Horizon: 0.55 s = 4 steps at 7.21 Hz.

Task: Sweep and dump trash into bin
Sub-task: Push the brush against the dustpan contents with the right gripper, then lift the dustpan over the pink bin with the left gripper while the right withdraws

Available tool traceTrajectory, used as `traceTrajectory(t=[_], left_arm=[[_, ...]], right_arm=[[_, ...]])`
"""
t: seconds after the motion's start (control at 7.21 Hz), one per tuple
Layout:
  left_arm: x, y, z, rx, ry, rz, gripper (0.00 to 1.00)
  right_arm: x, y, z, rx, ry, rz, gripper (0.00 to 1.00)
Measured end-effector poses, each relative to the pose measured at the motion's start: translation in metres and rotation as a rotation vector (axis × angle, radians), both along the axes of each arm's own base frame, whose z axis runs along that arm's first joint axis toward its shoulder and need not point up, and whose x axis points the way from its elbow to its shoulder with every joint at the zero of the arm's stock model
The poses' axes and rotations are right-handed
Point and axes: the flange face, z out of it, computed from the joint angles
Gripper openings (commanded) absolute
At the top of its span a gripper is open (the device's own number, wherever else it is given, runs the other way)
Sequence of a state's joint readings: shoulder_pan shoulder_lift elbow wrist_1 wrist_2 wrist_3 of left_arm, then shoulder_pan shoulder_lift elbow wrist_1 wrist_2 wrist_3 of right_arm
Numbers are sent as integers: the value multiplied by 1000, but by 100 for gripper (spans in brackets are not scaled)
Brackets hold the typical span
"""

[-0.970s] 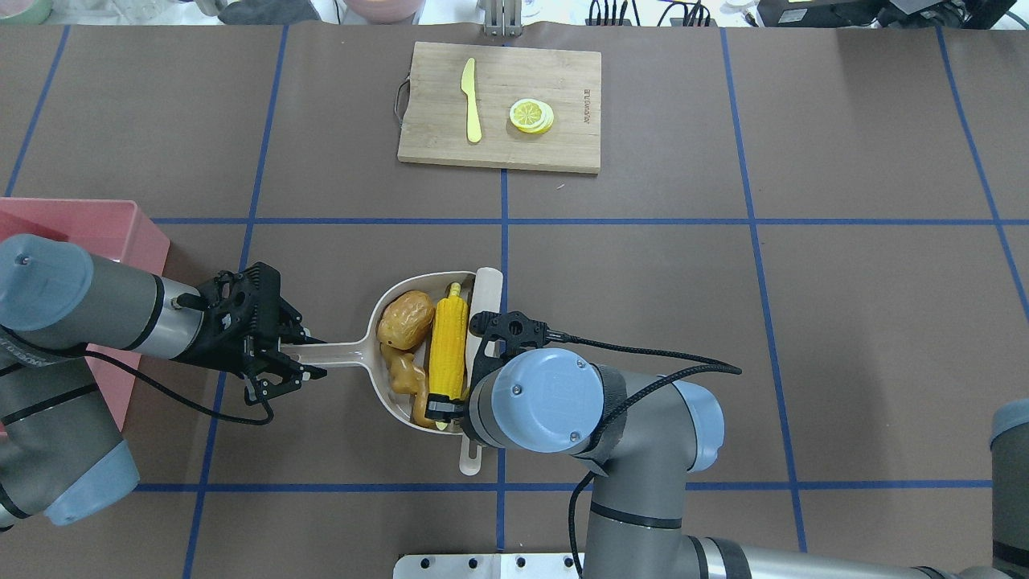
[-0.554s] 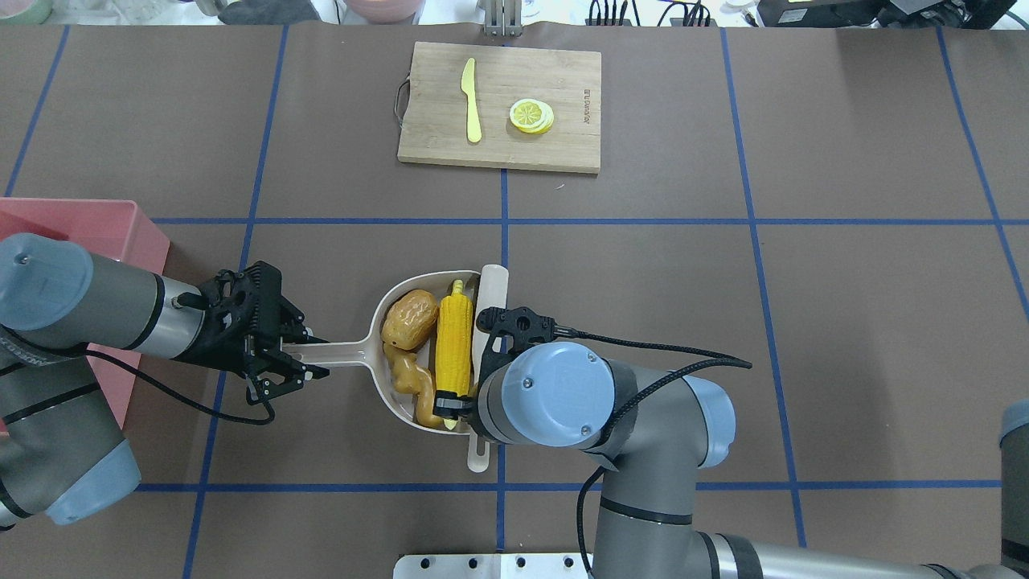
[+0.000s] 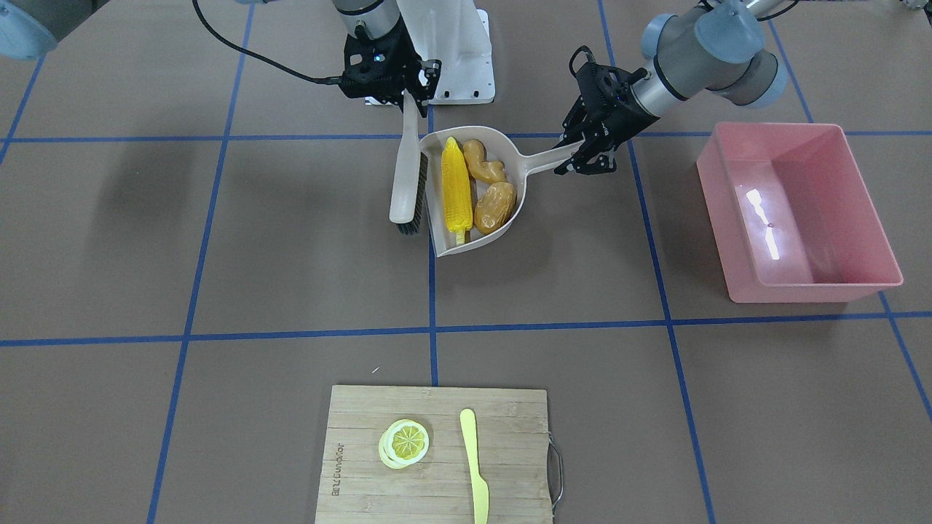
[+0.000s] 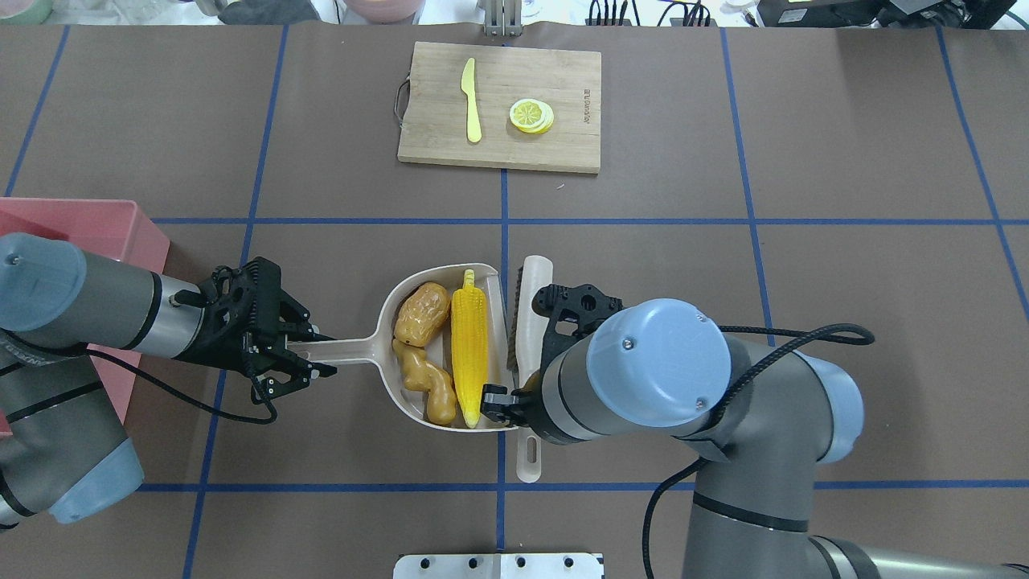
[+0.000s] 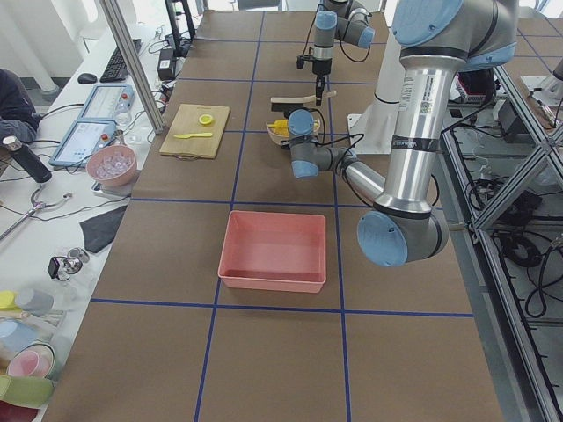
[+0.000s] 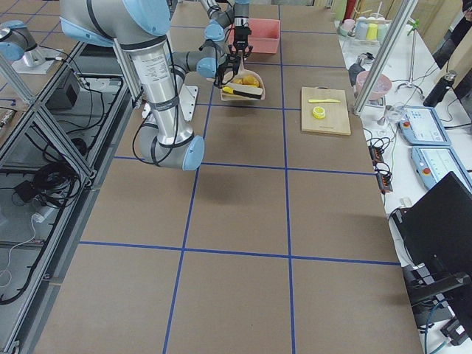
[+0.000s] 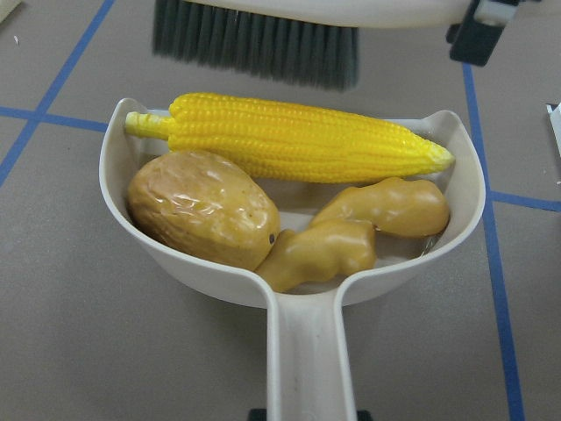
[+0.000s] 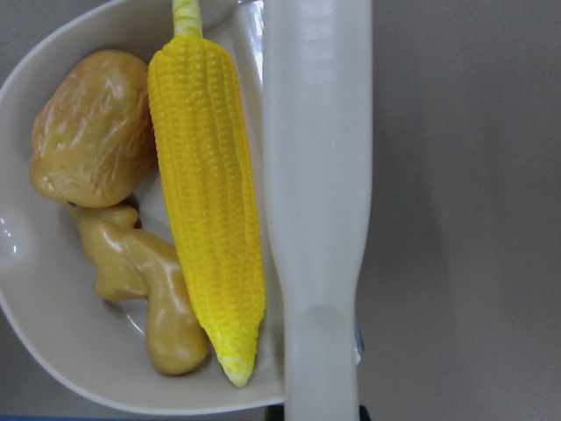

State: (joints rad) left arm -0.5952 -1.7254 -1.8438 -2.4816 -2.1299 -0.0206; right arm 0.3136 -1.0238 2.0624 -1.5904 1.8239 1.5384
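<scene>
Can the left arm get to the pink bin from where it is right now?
Probably yes: the bin sits on its side, with only bare table between it and the left gripper, shut on the dustpan handle.

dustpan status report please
Both busy: left gripper shut on dustpan handle, right gripper shut on brush. All three in the pan: corn, ginger, potato. Empty bin, nothing lying between it and the pan.

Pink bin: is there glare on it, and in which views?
Exterior front-facing: a bright white glare streak lies on the bin's glossy floor. Exterior left: its inside looks evenly lit, with no hotspot. Overhead exterior: only a corner shows at the view's left edge, without glare.
</scene>
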Motion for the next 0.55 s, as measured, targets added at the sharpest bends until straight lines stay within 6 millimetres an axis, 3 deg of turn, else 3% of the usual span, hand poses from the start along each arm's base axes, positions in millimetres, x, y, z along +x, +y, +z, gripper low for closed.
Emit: traceTrajectory(t=[0.55], left_arm=[[-11,6,-18,5,129,0,4]], right_arm=[[93,13,-6,-32,19,3,0]])
